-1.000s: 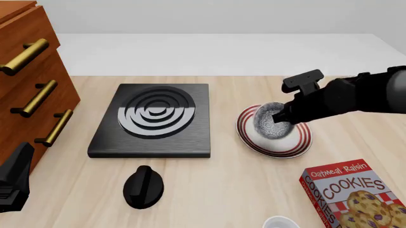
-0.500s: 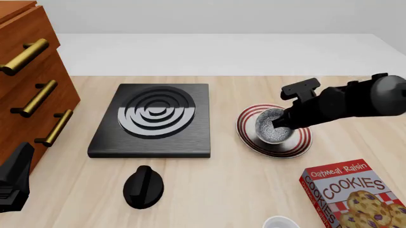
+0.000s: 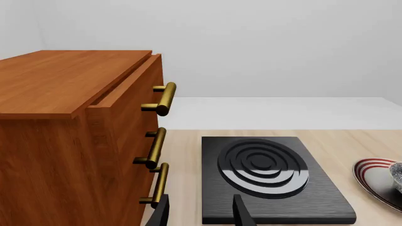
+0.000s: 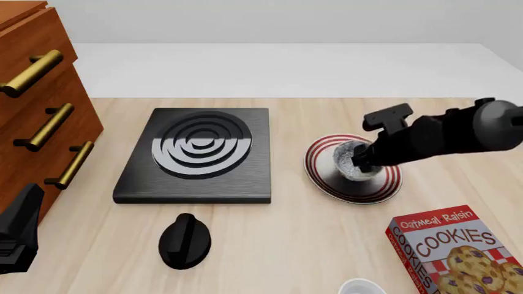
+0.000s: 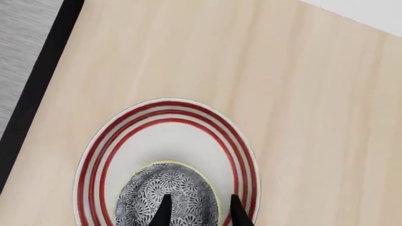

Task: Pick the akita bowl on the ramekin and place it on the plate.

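Observation:
The akita bowl [image 4: 349, 164] [image 5: 160, 193], speckled black and white, sits upright on the red-ringed plate [image 4: 317, 174] [image 5: 169, 117] at the table's right. My right gripper [image 4: 365, 160] [image 5: 199, 212] is at the bowl's right rim. Its fingers are spread, one over the bowl's inside and one outside the rim, so it is open. The ramekin [image 4: 361, 286] shows only as a white rim at the bottom edge, near the cookie box. My left gripper [image 3: 201, 214] [image 4: 16, 236] hangs open at the front left, holding nothing. The left wrist view catches the plate [image 3: 370, 170] at its edge.
A black stove plate [image 4: 200, 153] [image 3: 267, 174] lies at the centre left, with its black knob [image 4: 185, 241] in front. A wooden drawer cabinet [image 4: 37, 104] [image 3: 69, 132] with brass handles stands at the left. A cookie box [image 4: 454, 251] lies at the front right.
The right gripper lowered the bowl from a raised, tilted hold until it rests flat on the plate, and its fingers now stand apart. The left arm has not moved.

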Tool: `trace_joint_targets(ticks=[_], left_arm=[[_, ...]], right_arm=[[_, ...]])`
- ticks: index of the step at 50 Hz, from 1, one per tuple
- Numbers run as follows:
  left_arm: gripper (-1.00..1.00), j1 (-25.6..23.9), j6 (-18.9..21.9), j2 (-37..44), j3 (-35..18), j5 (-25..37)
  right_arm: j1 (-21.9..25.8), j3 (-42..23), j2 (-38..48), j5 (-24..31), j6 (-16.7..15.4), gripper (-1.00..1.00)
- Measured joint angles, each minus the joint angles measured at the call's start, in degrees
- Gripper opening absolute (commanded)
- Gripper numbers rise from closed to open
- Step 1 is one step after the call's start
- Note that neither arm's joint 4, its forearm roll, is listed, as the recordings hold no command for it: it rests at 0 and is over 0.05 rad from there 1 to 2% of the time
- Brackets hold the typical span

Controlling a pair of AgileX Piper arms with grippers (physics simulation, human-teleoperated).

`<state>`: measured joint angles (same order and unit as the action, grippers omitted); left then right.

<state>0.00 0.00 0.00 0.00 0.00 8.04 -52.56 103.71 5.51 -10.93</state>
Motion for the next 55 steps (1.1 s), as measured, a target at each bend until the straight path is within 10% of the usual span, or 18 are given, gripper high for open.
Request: trace_joint_targets(ticks=[55], left_arm=[[1.0,0.0,0.0,0.0,0.0,0.0]], right_arm=[[1.3,4.5,-17.0,0.8,-6.6,1.0]])
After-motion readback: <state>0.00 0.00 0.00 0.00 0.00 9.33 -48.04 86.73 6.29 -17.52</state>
